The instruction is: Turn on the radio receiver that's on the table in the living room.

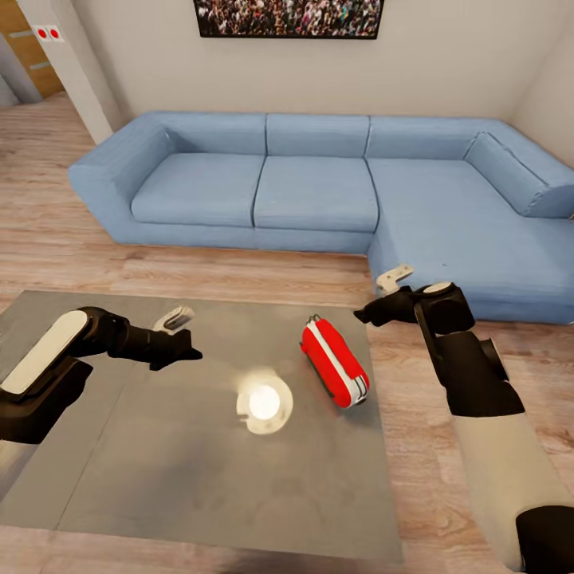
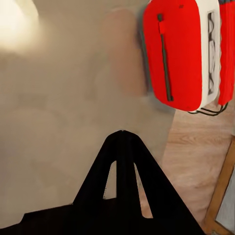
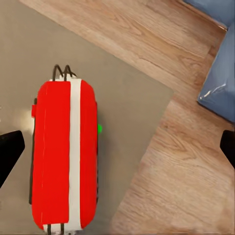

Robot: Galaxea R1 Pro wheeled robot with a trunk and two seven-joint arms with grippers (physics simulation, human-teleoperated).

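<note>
The red radio receiver [image 1: 335, 363] with white stripes lies on its side near the right edge of the grey table [image 1: 159, 478]. My right gripper [image 1: 360, 316] hovers just beyond the radio's far end, above the table's far right corner. Its dark fingers [image 3: 10, 152] stand wide apart, so it is open, and the radio [image 3: 63, 156] lies below it with a small green light [image 3: 99, 129] beside the case. My left gripper [image 1: 194, 349] floats over the table to the left of the radio, its fingers [image 2: 122, 134] pressed together at the tip, empty. The radio [image 2: 181, 54] lies ahead of it.
A blue L-shaped sofa [image 1: 319, 191] runs along the back wall and down the right side, close to my right arm. A bright lamp reflection [image 1: 263, 402] glows on the tabletop. Wood plank floor [image 1: 239, 271] separates table and sofa. A crowd photo [image 1: 287, 16] hangs above.
</note>
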